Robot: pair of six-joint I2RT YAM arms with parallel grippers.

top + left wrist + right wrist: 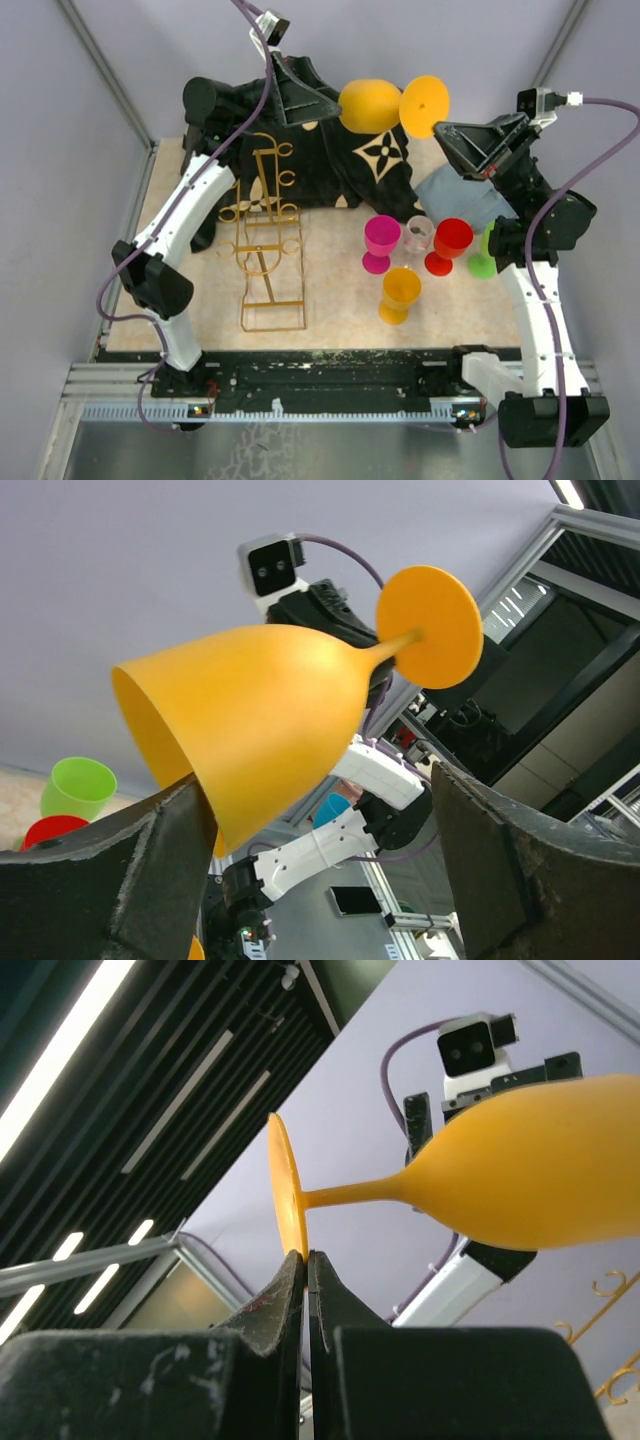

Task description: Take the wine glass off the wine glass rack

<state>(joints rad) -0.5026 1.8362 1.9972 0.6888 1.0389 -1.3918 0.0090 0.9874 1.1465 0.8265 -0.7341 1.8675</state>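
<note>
An orange wine glass [370, 105] hangs on its side in the air above the back of the table, its round base [424, 105] pointing right. My right gripper [441, 128] is shut on the lower rim of that base [285, 1200]; in the right wrist view [305, 1257] the fingertips pinch the rim. My left gripper [335, 103] is open, its fingers wide apart around the bowl [260, 730]. The bowl's rim rests against one finger [175, 830] and stands apart from the other. The gold wire wine glass rack [265, 240] stands upright on the table below, with no glass on it.
A black floral cloth [375, 155] covers the back of the table, with a blue cloth [455, 195] to its right. Pink [381, 240], clear [419, 233], red [451, 243], green [483, 255] and orange [400, 292] cups stand at centre right.
</note>
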